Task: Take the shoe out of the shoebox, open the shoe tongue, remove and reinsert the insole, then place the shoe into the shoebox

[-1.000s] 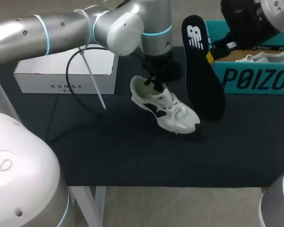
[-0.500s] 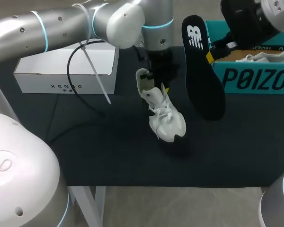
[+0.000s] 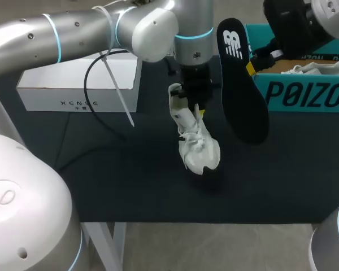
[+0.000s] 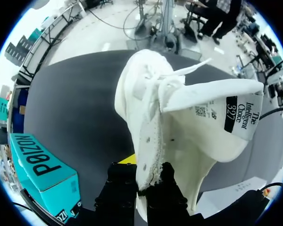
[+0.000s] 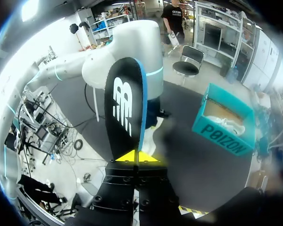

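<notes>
A white shoe (image 3: pixel 196 141) hangs tilted over the dark mat, toe down toward the table's front. My left gripper (image 3: pixel 188 97) is shut on the edge of its opening. In the left wrist view the gripper (image 4: pixel 143 179) pinches the shoe's (image 4: pixel 146 108) eyelet edge, and the tongue (image 4: pixel 217 101) with its label is folded outward beside it. My right gripper (image 3: pixel 252 68) is shut on the black insole (image 3: pixel 243 84), holding it upright just right of the shoe. The right wrist view shows the gripper (image 5: pixel 137 157) clamped on the insole's (image 5: pixel 126 110) side edge. The teal shoebox (image 3: pixel 296 93) stands at the right.
Another white shoe (image 3: pixel 319 68) lies inside the teal shoebox (image 5: pixel 224 123). A white closed box (image 3: pixel 79 84) stands at the back left, with the left arm's cable (image 3: pixel 96 107) trailing beside it. The teal shoebox (image 4: pixel 42 169) appears off to the left gripper's side.
The left gripper has shifted slightly right and turned the shoe from lying diagonally to hanging toe-forward. The right gripper and insole have stayed put.
</notes>
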Controlling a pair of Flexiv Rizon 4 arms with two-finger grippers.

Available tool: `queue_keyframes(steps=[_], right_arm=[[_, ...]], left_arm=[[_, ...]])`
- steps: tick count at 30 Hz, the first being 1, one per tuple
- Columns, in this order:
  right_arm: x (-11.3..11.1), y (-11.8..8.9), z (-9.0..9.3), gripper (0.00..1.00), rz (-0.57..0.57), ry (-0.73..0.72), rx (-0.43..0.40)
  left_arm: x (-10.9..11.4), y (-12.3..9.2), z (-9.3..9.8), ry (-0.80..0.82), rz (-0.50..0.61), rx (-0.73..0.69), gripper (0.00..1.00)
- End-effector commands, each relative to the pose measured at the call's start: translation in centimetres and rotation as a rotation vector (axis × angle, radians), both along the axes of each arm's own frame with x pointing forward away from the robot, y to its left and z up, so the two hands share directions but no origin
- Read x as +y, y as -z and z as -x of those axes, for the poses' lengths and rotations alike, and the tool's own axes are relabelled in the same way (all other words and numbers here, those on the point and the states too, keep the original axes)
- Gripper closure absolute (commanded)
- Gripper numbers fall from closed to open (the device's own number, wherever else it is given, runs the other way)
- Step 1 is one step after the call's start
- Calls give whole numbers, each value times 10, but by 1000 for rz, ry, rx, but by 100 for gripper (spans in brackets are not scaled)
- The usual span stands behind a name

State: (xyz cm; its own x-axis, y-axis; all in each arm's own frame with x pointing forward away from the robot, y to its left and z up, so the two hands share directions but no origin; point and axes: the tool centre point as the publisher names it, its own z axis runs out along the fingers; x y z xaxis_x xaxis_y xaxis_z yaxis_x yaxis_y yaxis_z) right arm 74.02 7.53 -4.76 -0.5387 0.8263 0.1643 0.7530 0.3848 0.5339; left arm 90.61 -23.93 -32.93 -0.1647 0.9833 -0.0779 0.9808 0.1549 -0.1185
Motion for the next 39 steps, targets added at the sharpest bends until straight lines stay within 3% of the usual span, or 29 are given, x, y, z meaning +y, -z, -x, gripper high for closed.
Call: queue_keyframes(steps=[1,17,25,39], right_arm=[[2,0,-3,100,3,0,5],[2,0,-3,100,3,0,5],[2,0,-3,100,3,0,5],[2,0,-3,100,3,0,5]], left_arm=[[-4,2,7,36,-7,6,100],[-30,7,41,156,-34,-10,100],[-35,22,60,191,-45,12,100],[-38,45,75,183,-85,15,100]])
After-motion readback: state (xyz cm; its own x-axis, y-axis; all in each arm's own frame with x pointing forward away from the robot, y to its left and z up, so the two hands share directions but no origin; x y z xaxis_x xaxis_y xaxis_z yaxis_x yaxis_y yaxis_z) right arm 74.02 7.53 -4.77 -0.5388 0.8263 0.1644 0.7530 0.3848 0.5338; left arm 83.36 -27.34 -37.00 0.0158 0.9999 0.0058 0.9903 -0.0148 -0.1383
